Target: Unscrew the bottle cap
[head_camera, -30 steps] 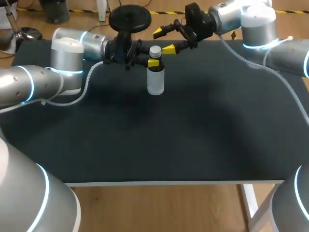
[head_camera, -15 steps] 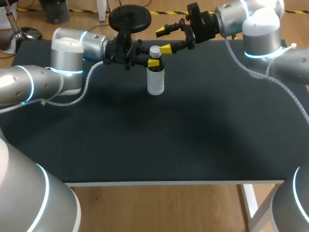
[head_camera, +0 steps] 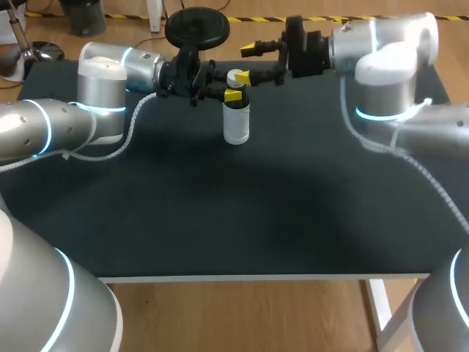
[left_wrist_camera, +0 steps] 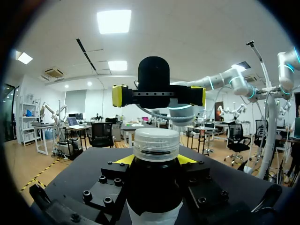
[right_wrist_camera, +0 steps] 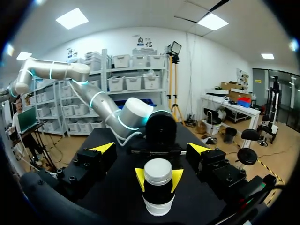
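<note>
Gripping the bottle (head_camera: 236, 121) below its cap (head_camera: 235, 76), the left gripper (head_camera: 233, 94) clamps it upright.
The right gripper (head_camera: 247, 63) stands spread just beside the cap, seemingly untouching; the table (head_camera: 242, 220) has its far edge near the bottle and wide tabletop on the bottle's near side.

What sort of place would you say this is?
Probably a robotics test bench: a black table, the left gripper shut on a bottle, the right gripper open by its cap.
</note>
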Motion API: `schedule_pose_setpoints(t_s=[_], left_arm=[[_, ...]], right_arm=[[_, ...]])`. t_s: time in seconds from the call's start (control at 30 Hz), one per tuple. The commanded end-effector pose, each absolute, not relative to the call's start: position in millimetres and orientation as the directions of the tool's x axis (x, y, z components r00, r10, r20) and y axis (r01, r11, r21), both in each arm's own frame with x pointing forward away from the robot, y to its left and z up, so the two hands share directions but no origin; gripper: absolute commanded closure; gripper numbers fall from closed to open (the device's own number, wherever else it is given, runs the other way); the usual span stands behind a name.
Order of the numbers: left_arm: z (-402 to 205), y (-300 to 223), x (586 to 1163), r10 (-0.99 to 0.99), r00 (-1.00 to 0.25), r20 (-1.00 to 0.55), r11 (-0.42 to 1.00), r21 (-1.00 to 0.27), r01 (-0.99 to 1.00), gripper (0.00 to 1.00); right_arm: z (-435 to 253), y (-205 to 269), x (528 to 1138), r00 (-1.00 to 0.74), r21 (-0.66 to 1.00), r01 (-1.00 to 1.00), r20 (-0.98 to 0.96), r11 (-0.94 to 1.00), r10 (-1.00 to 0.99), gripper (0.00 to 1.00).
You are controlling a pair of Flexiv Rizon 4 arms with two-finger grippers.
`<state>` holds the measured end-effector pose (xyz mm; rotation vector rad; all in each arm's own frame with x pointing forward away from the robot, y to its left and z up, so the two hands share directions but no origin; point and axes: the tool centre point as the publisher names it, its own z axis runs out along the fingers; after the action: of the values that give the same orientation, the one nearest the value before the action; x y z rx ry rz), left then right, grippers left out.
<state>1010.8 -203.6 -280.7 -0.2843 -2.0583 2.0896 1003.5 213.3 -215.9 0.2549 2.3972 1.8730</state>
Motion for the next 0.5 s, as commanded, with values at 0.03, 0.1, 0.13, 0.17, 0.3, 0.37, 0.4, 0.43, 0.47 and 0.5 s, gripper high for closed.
schedule_pose_setpoints(t_s=[0.03, 0.1, 0.13, 0.17, 0.3, 0.37, 0.4, 0.43, 0.47, 0.5], left_arm=[[-281.9, -204.1, 1013.8, 0.277, -0.961, 0.000, -0.016, -1.000, -0.005, 1.00], [-281.9, -204.1, 1013.8, 0.277, -0.961, 0.000, -0.016, -1.000, -0.005, 1.00], [-281.9, -204.1, 1013.8, 0.277, -0.961, 0.000, -0.016, -1.000, -0.005, 1.00], [-281.9, -204.1, 1013.8, 0.277, -0.961, 0.000, -0.016, -1.000, -0.005, 1.00], [-281.9, -204.1, 1013.8, 0.277, -0.961, 0.000, -0.016, -1.000, -0.005, 1.00], [-281.9, -204.1, 1013.8, 0.277, -0.961, 0.000, -0.016, -1.000, -0.005, 1.00], [-281.9, -204.1, 1013.8, 0.277, -0.961, 0.000, -0.016, -1.000, -0.005, 1.00], [-281.9, -204.1, 1013.8, 0.277, -0.961, 0.000, -0.016, -1.000, -0.005, 1.00], [-281.9, -204.1, 1013.8, 0.277, -0.961, 0.000, -0.016, -1.000, -0.005, 1.00], [-281.9, -204.1, 1013.8, 0.277, -0.961, 0.000, -0.016, -1.000, -0.005, 1.00]], right_arm=[[-220.9, 216.4, 1002.9, -0.882, 0.972, 0.074, -0.039, 0.221, 0.469, 0.00], [-223.3, 218.2, 1004.2, -0.882, 0.974, 0.078, -0.033, 0.215, 0.470, 0.00], [-224.3, 219.2, 1004.8, -0.882, 0.974, 0.079, -0.031, 0.214, 0.470, 0.00], [-225.1, 219.9, 1005.4, -0.882, 0.974, 0.080, -0.030, 0.212, 0.470, 0.00], [-228.0, 221.7, 1008.2, -0.882, 0.975, 0.086, -0.021, 0.205, 0.471, 0.00], [-229.1, 222.2, 1009.8, -0.881, 0.975, 0.088, -0.018, 0.202, 0.474, 0.00], [-229.5, 222.3, 1010.5, -0.879, 0.977, 0.090, -0.015, 0.195, 0.477, 0.00], [-229.8, 222.2, 1011.0, -0.878, 0.977, 0.090, -0.014, 0.194, 0.478, 0.00], [-230.0, 222.1, 1011.2, -0.876, 0.977, 0.090, -0.014, 0.192, 0.482, 0.00], [-230.2, 222.1, 1011.4, -0.875, 0.978, 0.089, -0.014, 0.189, 0.484, 0.00]])
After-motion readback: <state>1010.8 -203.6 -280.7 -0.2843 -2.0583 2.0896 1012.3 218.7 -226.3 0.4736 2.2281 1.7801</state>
